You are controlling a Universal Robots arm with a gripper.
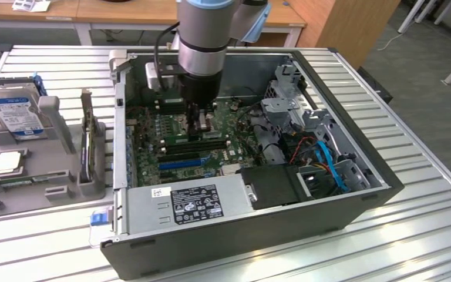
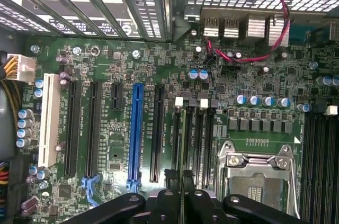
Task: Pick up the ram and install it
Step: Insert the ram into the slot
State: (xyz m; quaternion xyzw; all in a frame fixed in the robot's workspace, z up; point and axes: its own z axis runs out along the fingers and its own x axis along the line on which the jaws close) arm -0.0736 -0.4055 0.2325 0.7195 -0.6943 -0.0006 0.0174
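though edge-on, ram point(image 2: 181, 184) between fingers point(image 2: 170, 188), barely visible

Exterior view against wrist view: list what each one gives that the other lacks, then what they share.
Exterior view: the arm reaching down into the open computer case, the labelled power supply, and, at the exterior view's left, a hard drive and an upright expansion card in a grey holder on the slatted table.
Wrist view: the white slot and the open processor socket.
Both: the claw low over the green motherboard, at its memory slots, near the blue slot.
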